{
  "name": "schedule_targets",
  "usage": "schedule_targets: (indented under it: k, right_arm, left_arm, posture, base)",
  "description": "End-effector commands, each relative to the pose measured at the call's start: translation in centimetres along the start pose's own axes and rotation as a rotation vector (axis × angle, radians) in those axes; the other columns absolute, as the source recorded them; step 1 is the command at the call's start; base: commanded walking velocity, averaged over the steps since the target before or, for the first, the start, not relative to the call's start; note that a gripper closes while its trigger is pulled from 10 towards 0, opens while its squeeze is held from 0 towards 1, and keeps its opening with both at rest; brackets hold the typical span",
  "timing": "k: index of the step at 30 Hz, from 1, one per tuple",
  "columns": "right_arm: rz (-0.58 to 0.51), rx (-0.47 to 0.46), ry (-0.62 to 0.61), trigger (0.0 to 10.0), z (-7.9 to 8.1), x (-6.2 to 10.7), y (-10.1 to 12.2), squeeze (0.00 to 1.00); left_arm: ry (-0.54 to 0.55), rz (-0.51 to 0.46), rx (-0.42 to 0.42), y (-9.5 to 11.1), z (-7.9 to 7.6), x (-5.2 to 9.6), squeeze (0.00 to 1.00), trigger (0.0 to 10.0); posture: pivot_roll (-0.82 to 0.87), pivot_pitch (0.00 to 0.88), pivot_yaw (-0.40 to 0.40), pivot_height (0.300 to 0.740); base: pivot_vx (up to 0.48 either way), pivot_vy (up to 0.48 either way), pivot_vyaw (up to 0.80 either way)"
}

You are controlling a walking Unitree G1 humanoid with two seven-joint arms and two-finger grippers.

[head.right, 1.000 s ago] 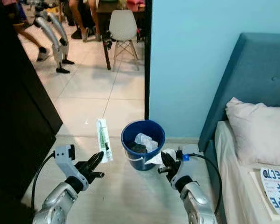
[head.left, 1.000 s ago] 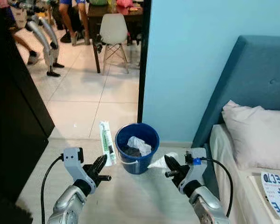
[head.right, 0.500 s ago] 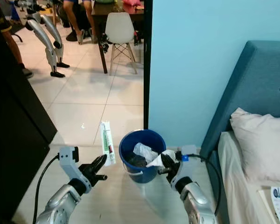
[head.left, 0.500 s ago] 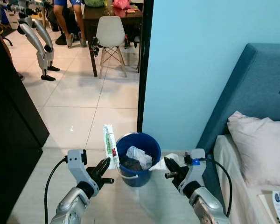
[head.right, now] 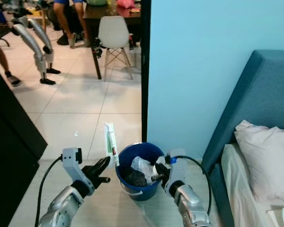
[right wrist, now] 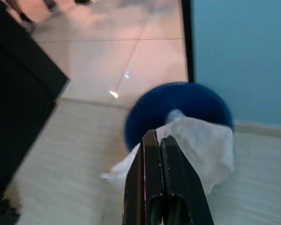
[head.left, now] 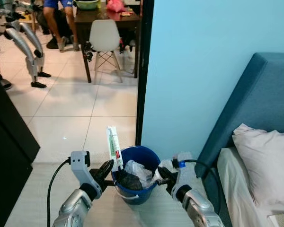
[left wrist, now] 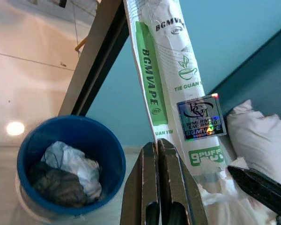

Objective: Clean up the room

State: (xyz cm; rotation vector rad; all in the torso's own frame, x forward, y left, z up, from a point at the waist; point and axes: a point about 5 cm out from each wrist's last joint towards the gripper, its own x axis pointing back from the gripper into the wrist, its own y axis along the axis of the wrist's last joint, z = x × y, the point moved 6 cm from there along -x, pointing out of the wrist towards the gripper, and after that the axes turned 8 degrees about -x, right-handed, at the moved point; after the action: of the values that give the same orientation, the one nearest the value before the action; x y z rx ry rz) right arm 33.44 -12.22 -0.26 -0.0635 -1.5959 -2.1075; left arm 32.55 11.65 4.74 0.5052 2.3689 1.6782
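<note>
Left gripper (head.left: 107,166) jaws pinch the packet (head.left: 114,147), right gripper (head.right: 159,173) jaws pinch the tissue (right wrist: 192,140), both lower centre beside the bucket (head.left: 146,155); early release risks missing it.

We are closer to the round blue plastic bucket (head.right: 141,171) than a second ago. Our left gripper (head.right: 103,171) now holds the white-and-green packet (head.right: 110,143) at its rim, and our right gripper (head.right: 157,176) brings the crumpled white tissue (right wrist: 196,147) over it.
</note>
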Motion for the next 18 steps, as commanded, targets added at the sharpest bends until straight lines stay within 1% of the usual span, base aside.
schedule_targets:
  k: [1, 3, 7, 10, 12, 13, 14, 15, 17, 18]
  right_arm:
    - [0.024, 0.012, -0.014, 10.0, -0.1, -0.1, -0.6, 0.0]
    - [0.049, 0.017, -0.036, 10.0, -0.3, -0.4, -0.9, 0.0]
    - [0.078, 0.022, -0.034, 10.0, -0.1, -0.6, -1.5, 0.0]
    - [0.166, 0.061, -0.049, 10.0, 0.0, -0.9, -3.1, 0.0]
    - [0.218, 0.072, -0.054, 10.0, 0.1, -1.0, -4.1, 0.0]
    - [0.253, 0.078, -0.059, 10.0, 0.2, -1.0, -4.7, 0.0]
    - [0.253, 0.078, -0.059, 10.0, 0.2, -1.0, -4.7, 0.0]
    - [0.291, 0.097, -0.07, 10.0, 0.1, -0.9, -5.5, 0.0]
    - [0.375, 0.117, -0.093, 10.0, -0.1, -0.5, -7.1, 0.0]
    - [0.375, 0.117, -0.093, 10.0, -0.1, -0.5, -7.1, 0.0]
  left_arm:
    - [-0.002, 0.014, 0.011, -0.6, -0.2, 0.2, 0.0, 10.0]
    - [-0.002, 0.013, 0.012, -0.5, -0.2, 0.3, 0.0, 10.0]
    - [-0.003, 0.015, 0.01, -0.6, -0.2, 0.4, 0.0, 10.0]
    - [-0.005, 0.019, 0.009, -0.6, -0.3, 0.5, 0.0, 10.0]
    - [-0.008, 0.023, 0.009, -0.6, -0.5, 0.5, 0.0, 10.0]
    - [-0.012, 0.028, 0.011, -0.7, -0.6, 0.5, 0.0, 10.0]
    - [-0.012, 0.028, 0.011, -0.7, -0.6, 0.5, 0.0, 10.0]
    - [-0.014, 0.037, 0.008, -0.8, -0.7, 0.4, 0.0, 10.0]
    - [-0.026, 0.062, 0.004, -1.2, -1.1, 0.5, 0.0, 10.0]
    - [-0.026, 0.062, 0.004, -1.2, -1.1, 0.5, 0.0, 10.0]
  posture:
    - [-0.06, 0.094, -0.017, 0.74]
    - [-0.05, 0.097, -0.016, 0.74]
    - [-0.05, 0.105, -0.014, 0.74]
    - [-0.04, 0.117, -0.009, 0.74]
    - [-0.04, 0.123, -0.005, 0.74]
    - [-0.03, 0.127, -0.004, 0.74]
    - [-0.03, 0.127, -0.004, 0.74]
    - [-0.03, 0.136, -0.002, 0.74]
    - [-0.02, 0.146, 0.002, 0.74]
    - [-0.02, 0.146, 0.002, 0.74]
  base:
    - [0.48, 0.0, 0.0]
    - [0.48, 0.0, 0.0]
    - [0.48, 0.0, 0.0]
    - [0.48, 0.0, 0.0]
    - [0.48, 0.0, 0.0]
    - [0.341, 0.0, 0.0]
    - [0.341, 0.0, 0.0]
    - [0.296, 0.0, 0.0]
    - [0.0, 0.0, 0.0]
    - [0.0, 0.0, 0.0]
